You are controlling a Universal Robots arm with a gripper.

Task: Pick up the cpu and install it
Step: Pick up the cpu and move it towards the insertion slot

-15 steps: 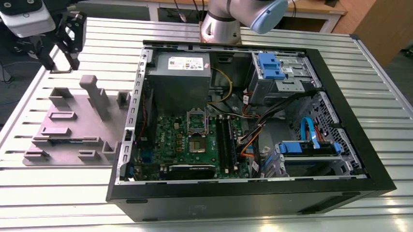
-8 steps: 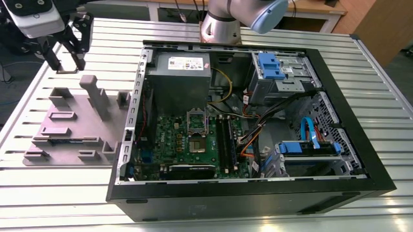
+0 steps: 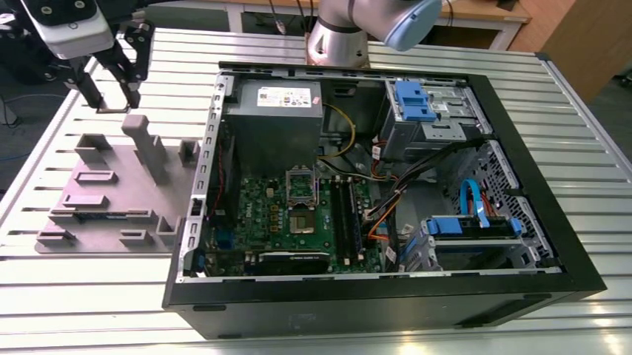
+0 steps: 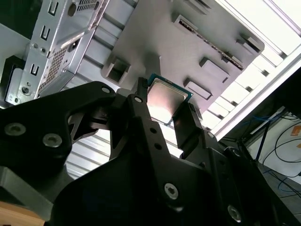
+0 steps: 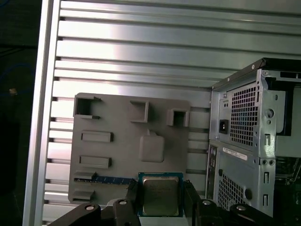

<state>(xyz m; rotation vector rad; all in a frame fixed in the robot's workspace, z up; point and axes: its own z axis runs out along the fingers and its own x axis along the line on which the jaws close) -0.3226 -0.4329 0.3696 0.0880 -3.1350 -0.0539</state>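
The gripper (image 3: 114, 103) hangs over the far corner of the slatted metal table (image 3: 89, 296), at the exterior view's left, above the back edge of the grey plastic holder tray (image 3: 109, 192). Its two black fingers (image 5: 132, 194) are pinched on the cpu (image 5: 160, 195), one on each opposite edge. In both wrist views the chip sits flat between them with its dull silver top showing and a thin green rim around it. In the second wrist view the cpu (image 4: 167, 96) is lifted clear of the tray (image 4: 155, 28), with the gripper (image 4: 164, 107) closed around it.

The tray (image 5: 117, 141) lies just beside the open computer case (image 3: 533, 185), on the table. A long dark blue memory stick (image 5: 113, 180) rests in one of its slots.

Inside the case the green motherboard (image 3: 296, 222) lies flat, and the square socket (image 3: 299, 220) with its dark centre is uncovered, its metal frame flipped up beside it. A big grey power box (image 3: 271, 118) sits behind the board. The chip is well apart from the socket, outside the case. The arm's base (image 3: 341, 29) stands at the far side of the table.
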